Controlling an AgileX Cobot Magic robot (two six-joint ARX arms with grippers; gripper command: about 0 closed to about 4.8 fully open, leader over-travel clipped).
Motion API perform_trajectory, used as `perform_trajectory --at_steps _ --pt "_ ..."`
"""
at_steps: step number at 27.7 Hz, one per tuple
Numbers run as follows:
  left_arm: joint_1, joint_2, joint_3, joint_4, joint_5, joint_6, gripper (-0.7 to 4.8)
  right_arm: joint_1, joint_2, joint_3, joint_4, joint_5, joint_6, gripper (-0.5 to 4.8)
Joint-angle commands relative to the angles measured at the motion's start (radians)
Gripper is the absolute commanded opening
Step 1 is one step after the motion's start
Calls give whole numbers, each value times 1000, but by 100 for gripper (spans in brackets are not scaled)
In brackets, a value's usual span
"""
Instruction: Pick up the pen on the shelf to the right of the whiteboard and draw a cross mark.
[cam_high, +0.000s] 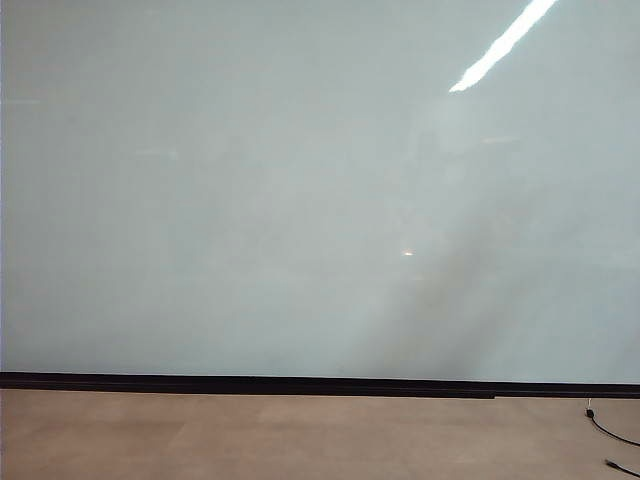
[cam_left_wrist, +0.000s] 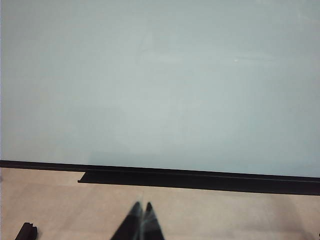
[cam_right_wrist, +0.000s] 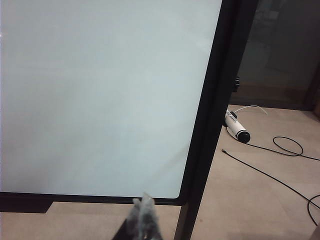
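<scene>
Exterior view: the large glossy pale grey-white whiteboard (cam_high: 300, 200) fills nearly the whole frame, with a thin black strip along its lower edge. Its surface is unmarked apart from a bright streak of reflected light at upper right. Below it lies tan floor (cam_high: 250, 440), with a thin black cable (cam_high: 610, 432) at the lower right corner. Neither arm shows here.

Left wrist view: the left gripper (cam_left_wrist: 141, 206) sits at the frame's lower edge, facing the board; its 2 dark jaws meet at the tips, holding nothing. A small black object (cam_left_wrist: 26, 232) lies on the floor nearby (identity unclear).

Right wrist view: the right gripper (cam_right_wrist: 144, 202) points at the board's lower right corner beside its black frame (cam_right_wrist: 210, 120); jaws pressed together, empty. The slim white pen (cam_right_wrist: 236, 127) with a black end lies beyond the frame, to the board's right, well apart from the gripper (the surface under it looks like the tan floor).
</scene>
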Motion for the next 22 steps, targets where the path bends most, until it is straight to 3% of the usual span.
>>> perform_trajectory --at_steps 1,18,22 --pt "0 0 3 8 3 4 -5 0 0 3 19 -10 2 -9" --pt "0 0 3 8 3 4 -4 -1 0 3 21 -6 1 -9" --pt "0 0 3 8 3 4 -5 -2 0 3 63 54 -3 -8"
